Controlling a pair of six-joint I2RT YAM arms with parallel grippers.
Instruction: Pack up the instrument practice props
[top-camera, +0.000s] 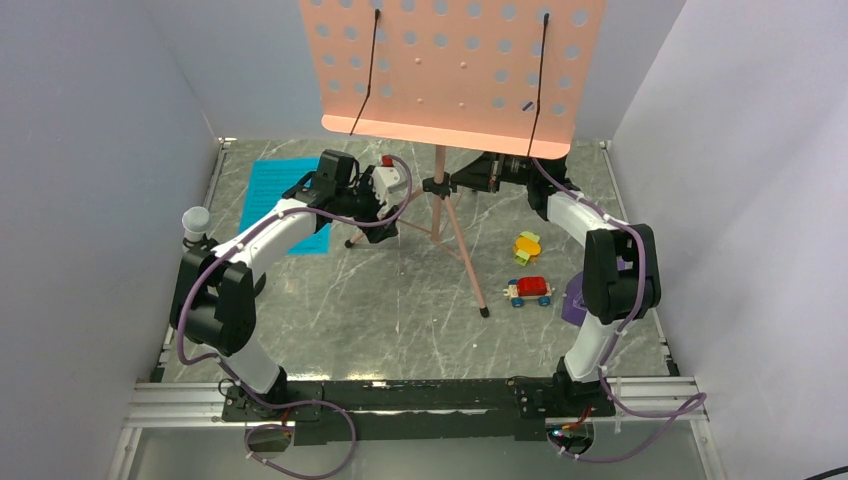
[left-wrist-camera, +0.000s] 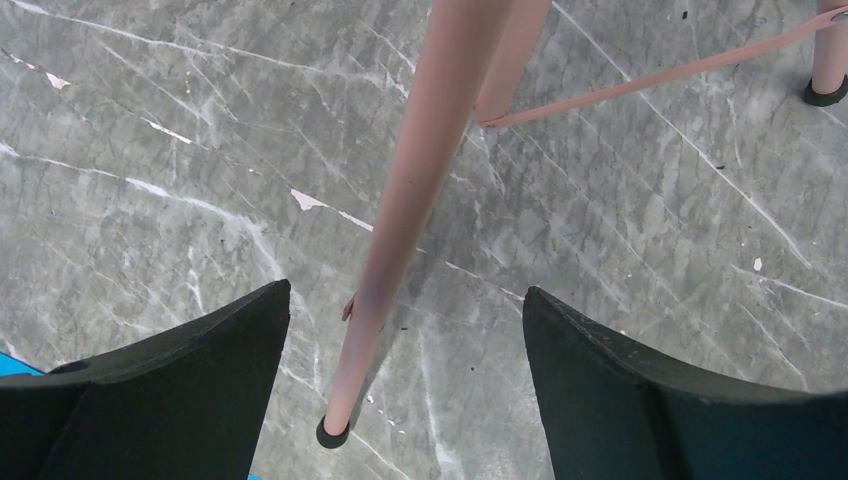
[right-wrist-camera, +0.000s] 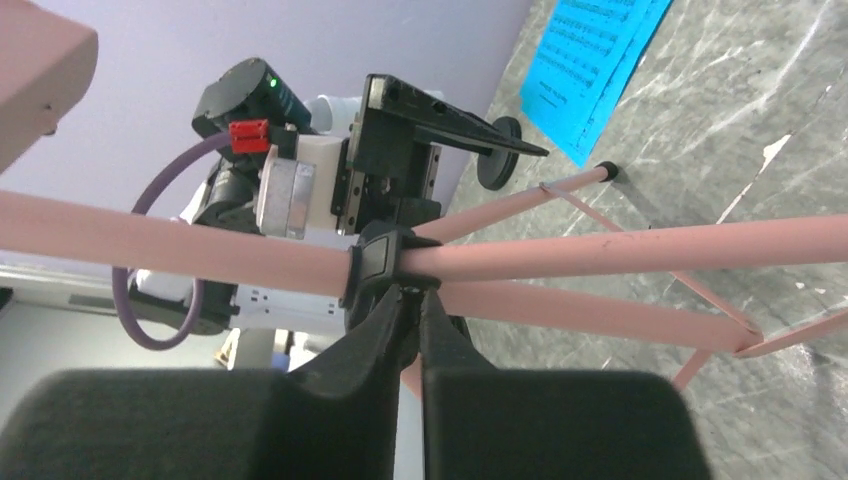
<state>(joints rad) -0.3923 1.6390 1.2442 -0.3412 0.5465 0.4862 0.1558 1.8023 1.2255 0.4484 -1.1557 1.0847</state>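
The salmon-pink music stand (top-camera: 450, 70) stands mid-table on its tripod, its perforated desk filling the top of the overhead view. My right gripper (right-wrist-camera: 418, 295) is shut on the small black knob under the stand's black collar (right-wrist-camera: 375, 262), where the legs meet the pole. My left gripper (left-wrist-camera: 405, 330) is open, and one tripod leg (left-wrist-camera: 400, 250) passes between its fingers without touching them. Cyan sheet-music pages (top-camera: 280, 195) lie flat at the back left. The purple metronome (top-camera: 575, 298) shows partly behind my right arm.
A red toy car (top-camera: 528, 291) and a yellow-orange toy (top-camera: 527, 246) sit right of the tripod's front leg (top-camera: 470, 270). A white-capped post (top-camera: 196, 222) stands at the left edge. Pale walls enclose three sides.
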